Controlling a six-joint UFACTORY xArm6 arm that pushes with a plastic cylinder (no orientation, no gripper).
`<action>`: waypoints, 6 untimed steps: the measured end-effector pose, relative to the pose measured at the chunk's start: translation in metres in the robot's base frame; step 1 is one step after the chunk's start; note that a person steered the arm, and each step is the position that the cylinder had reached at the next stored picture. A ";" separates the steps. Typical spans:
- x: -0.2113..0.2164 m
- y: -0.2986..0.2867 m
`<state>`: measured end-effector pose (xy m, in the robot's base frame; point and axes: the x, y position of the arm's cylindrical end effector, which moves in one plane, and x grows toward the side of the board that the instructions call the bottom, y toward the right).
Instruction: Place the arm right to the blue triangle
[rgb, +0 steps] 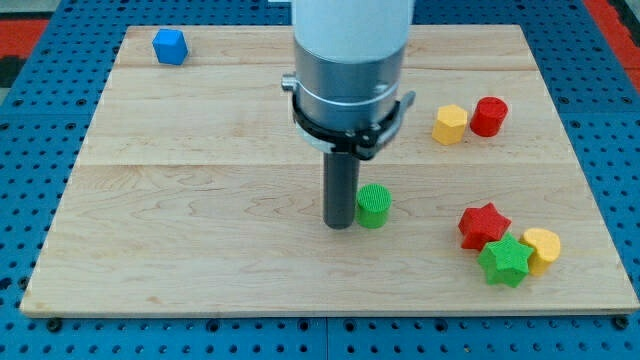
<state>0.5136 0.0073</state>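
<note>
No blue triangle shows in the camera view. The only blue block is a blue cube (170, 46) at the view's top left corner of the wooden board (200, 200). My tip (339, 226) rests near the board's middle, far to the right and below the blue cube. It touches or nearly touches the left side of a green cylinder (373, 206). The arm's wide body hides part of the board behind it at the view's top centre.
A yellow hexagon (449, 125) and a red cylinder (489, 116) sit at the right. A red star (483, 224), a green star (505, 261) and a yellow heart-like block (543, 247) cluster at the lower right.
</note>
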 end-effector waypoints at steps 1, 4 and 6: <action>-0.014 0.013; 0.003 0.110; -0.032 0.047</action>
